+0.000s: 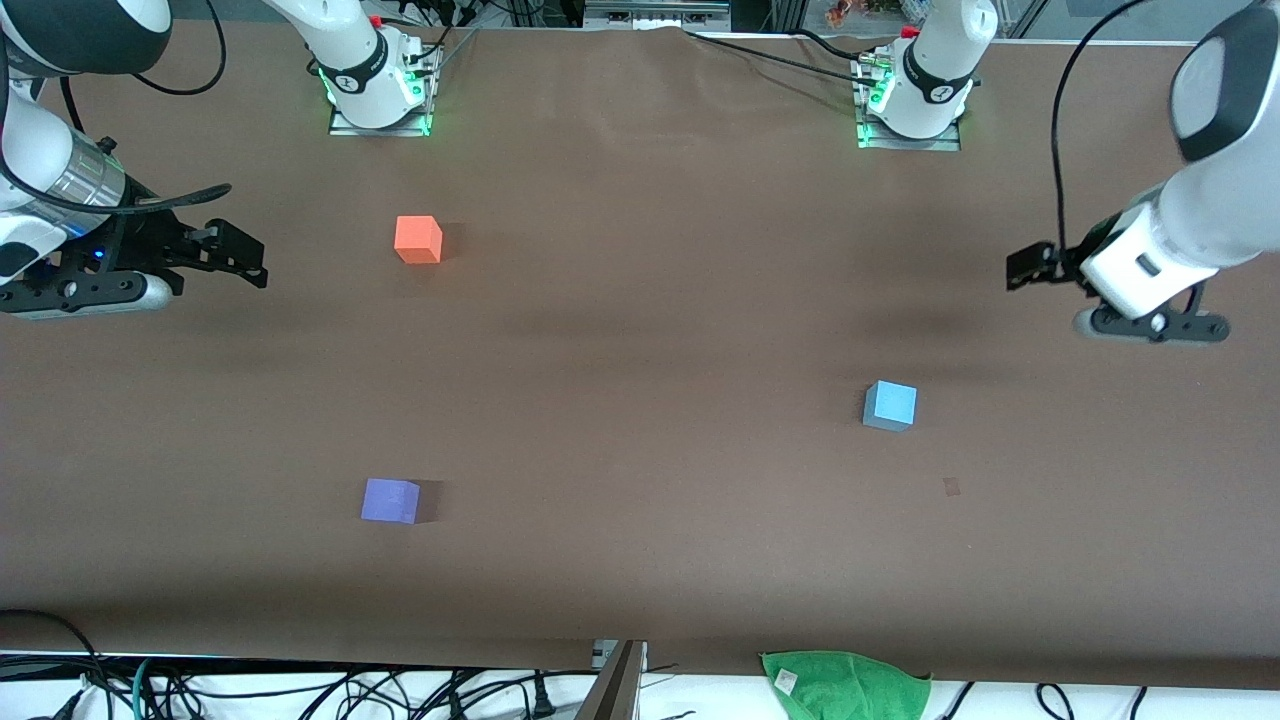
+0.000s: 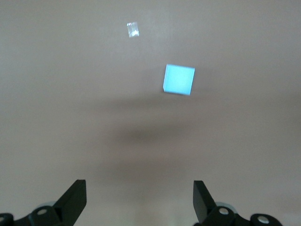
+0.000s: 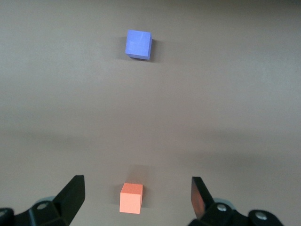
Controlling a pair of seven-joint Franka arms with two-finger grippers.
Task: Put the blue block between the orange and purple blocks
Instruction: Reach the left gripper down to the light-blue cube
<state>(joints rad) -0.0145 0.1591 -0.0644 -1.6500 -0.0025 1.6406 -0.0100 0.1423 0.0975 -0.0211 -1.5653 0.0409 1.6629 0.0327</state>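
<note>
- The left pincer [image 1: 1030, 268] hangs released, fingers spread wide and empty, over bare counter [image 1: 650, 330] at the left arm's end; the blue block [image 1: 889, 405] sits on the counter nearer the front camera, well apart from it.
- In the left wrist view the blue block [image 2: 178, 79] lies ahead of the open fingers [image 2: 73, 200], turned at a slight angle to them; a descent without squaring up would likely catch a corner and skid the cube rather than seat it.
- The right pincer [image 1: 235, 255] waits released and empty over the right arm's end of the counter, near the orange block [image 1: 418, 240].
- The purple block [image 1: 390, 500] rests well nearer the front camera than the orange one; the two line up, with open counter between them, as the right wrist view shows for orange [image 3: 131, 198] and purple [image 3: 138, 44].
- The carry runs from the left arm's end toward the right arm's; a loose grip risks a drop on the way.
- A placement off the midpoint, or a release too low, could nudge either neighbour out of line.
- The right arm stands close to the target gap, so a crossing reach risks contact.
</note>
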